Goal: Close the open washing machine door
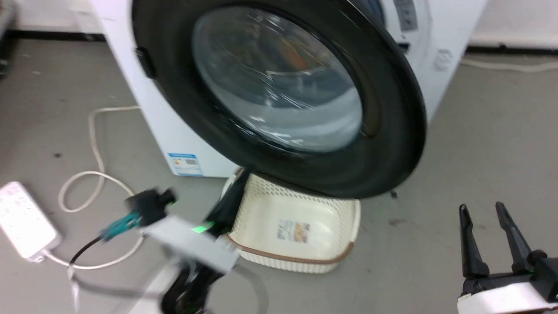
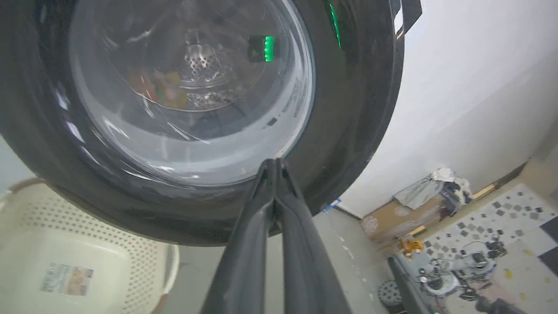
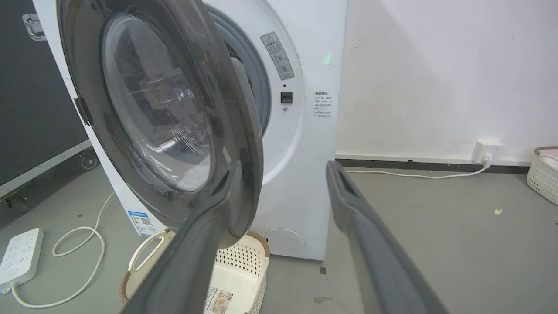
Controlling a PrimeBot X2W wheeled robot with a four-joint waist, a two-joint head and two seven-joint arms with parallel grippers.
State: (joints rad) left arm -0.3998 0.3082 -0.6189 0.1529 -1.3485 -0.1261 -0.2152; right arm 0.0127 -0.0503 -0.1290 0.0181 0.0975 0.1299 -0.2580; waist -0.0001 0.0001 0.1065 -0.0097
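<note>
Left gripper: fingers pressed together, nothing between them. Tips are near the lower rim of the washing machine door, in the wrist view lined up with the lower edge of the glass where it meets the black ring; can't confirm contact. Head view shows the same gripper blurred, pointing up at the door's bottom rim.

Right gripper: fingers spread wide, holding nothing, low and well off to the right of the door. Its wrist view looks between the fingertips at the washer front.

Door is ajar, swung out from the white washing machine, with a clear gap on its free side; grey rubber ring visible behind it.

Cream perforated basket on the floor directly under the door, label inside.

Further left on the grey floor: white power strip and looped cable. Wall socket on the far white wall.
</note>
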